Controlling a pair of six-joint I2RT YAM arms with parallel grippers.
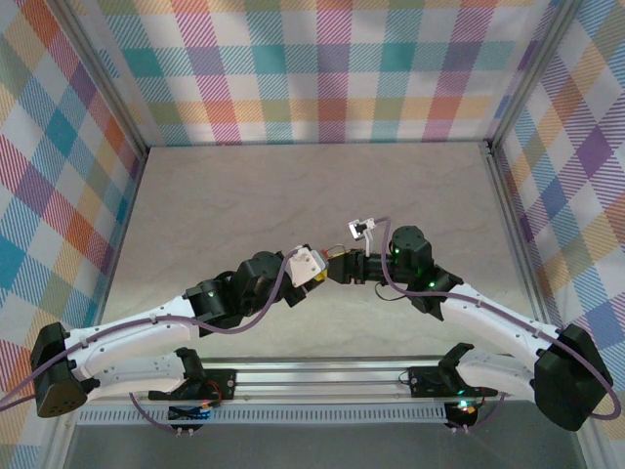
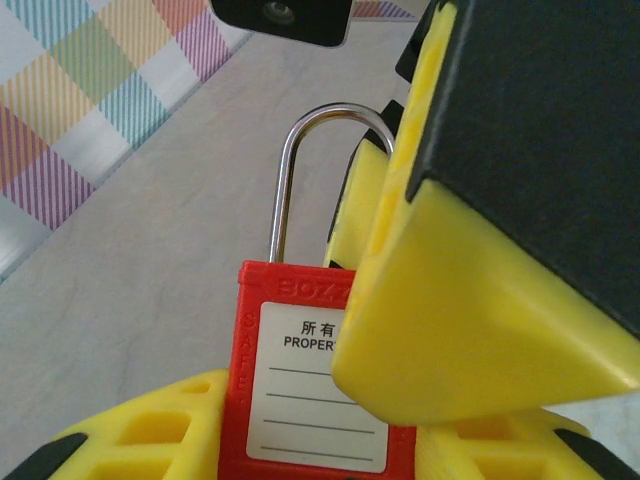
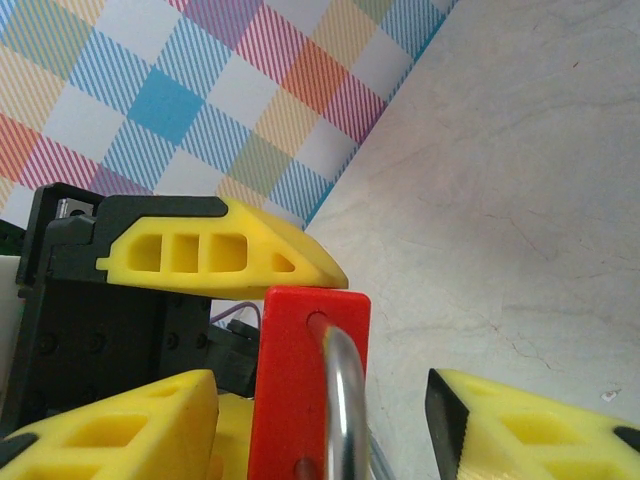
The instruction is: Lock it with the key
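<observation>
While the left gripper (image 2: 320,420) pinches the red padlock (image 2: 300,385), the right gripper (image 3: 322,400) has fingers (image 3: 520,425) spread around its shackle (image 3: 342,390), lower centre.

Red padlock (image 2: 300,380) with white label, steel shackle (image 2: 288,170) up, upright in left pincer (image 2: 315,435).

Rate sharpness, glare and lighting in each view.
Top external: even, soft light, no hard shadows on the table. Left wrist: print on the padlock sharp, glare streak along the shackle, the near yellow finger slightly soft. Right wrist: padlock and shackle slightly blurred by closeness, table veins crisp.
</observation>
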